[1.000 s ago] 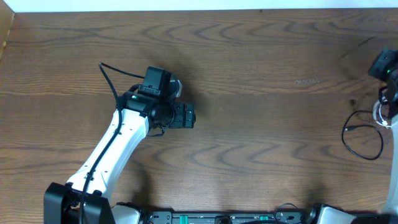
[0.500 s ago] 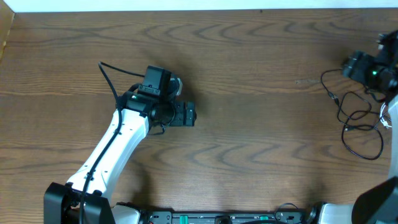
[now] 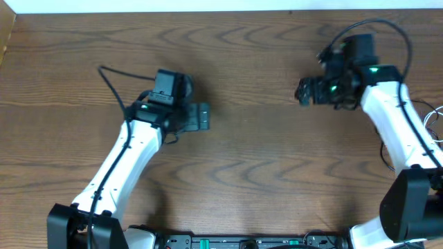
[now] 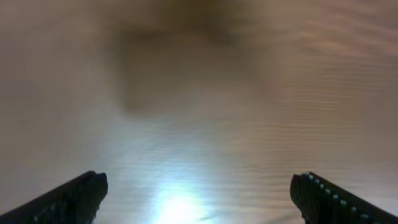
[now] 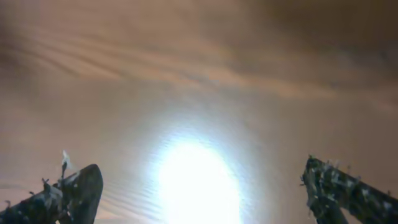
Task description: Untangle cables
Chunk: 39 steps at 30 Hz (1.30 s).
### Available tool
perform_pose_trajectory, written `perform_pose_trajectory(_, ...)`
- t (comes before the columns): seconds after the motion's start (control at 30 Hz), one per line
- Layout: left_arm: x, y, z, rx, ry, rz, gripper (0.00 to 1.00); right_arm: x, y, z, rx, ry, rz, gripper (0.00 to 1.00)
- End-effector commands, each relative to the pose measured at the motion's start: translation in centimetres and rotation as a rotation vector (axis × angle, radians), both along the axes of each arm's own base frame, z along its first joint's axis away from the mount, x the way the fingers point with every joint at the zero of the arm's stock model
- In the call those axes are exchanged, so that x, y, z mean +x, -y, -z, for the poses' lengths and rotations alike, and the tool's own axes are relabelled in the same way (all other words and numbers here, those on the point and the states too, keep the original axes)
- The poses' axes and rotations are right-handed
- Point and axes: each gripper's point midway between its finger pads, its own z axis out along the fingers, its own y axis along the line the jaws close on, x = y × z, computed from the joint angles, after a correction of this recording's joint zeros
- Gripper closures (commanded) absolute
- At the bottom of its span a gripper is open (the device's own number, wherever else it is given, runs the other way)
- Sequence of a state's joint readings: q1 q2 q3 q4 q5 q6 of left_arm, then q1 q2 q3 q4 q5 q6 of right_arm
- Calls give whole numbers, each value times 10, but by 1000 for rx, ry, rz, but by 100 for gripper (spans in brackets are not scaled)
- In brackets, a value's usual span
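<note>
Brown wood-grain counter (image 3: pixel 263 173) fills the overhead view. The right arm (image 3: pixel 398 131) rises from the near right corner and leans inward across the wood. Just beside its lower white link, on the inner side, a short curve of the black cord (image 3: pixel 385 156) shows against the grain; more of it shows on the arm's outer side, by the white cord. On the arm's outer side, at the edge of the view, thin pale lines of the white cord (image 3: pixel 435 117) lie on the counter. Whether the two cords cross cannot be told. Well apart from the right arm, on the other half of the counter, the left arm (image 3: pixel 128 155) reaches out to about the same depth. The right jaws stand wide open, their fingers (image 5: pixel 68 196) at the corners of the wrist view with only bare, glare-lit wood between them. The left jaws are likewise spread wide, fingers (image 4: pixel 71 199) far apart and holding nothing. Beyond the right arm's tip a white strip (image 3: pixel 208 5) borders the counter's far edge.
</note>
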State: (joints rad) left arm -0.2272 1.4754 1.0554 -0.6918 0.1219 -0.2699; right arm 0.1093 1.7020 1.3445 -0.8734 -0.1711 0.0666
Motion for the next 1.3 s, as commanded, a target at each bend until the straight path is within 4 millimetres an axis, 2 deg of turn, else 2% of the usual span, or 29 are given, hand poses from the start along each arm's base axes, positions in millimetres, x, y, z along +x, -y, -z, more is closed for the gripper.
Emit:
perform_pose_trajectory(0.0, -7, -47, -10, 93, -17, -206, 2, -8, 38, 6, -261, -24, 54, 1)
perform_pose_trajectory(0.1, -41, -66, -4, 114, -159, -281, 2, -25, 36, 11, -219, -105, 83, 1)
perform_pose_trajectory(0.17, -65, -67, -2, 113, -247, -262, 2, -35, 33, 12, -166, -152, 91, 1)
perform_pose_trajectory(0.3, -84, -60, -7, 116, -226, -202, 2, -45, 30, 6, -109, -170, 94, 1)
perform_pose_trajectory(0.4, -91, -54, -20, 105, -110, -168, 2, -49, 31, -7, -105, -106, 96, 1)
perform_pose_trajectory(0.57, -102, -41, -58, 33, 213, -84, 2, -60, 32, -35, -80, 121, 97, 1)
perform_pose_trajectory(0.77, -130, -50, -100, -35, 501, -102, 1, -99, 35, -71, -56, 466, 71, 1)
perform_pose_trajectory(0.93, -146, -54, -125, -81, 649, -109, 1, -134, 39, -88, -35, 632, 80, 1)
perform_pose_trajectory(1.1, -150, -55, -131, -93, 686, -111, 1, -167, 42, -81, -36, 623, 80, 1)
perform_pose_trajectory(1.27, -150, -55, -131, -93, 685, -111, 1, -195, 44, -55, -53, 488, 73, 1)
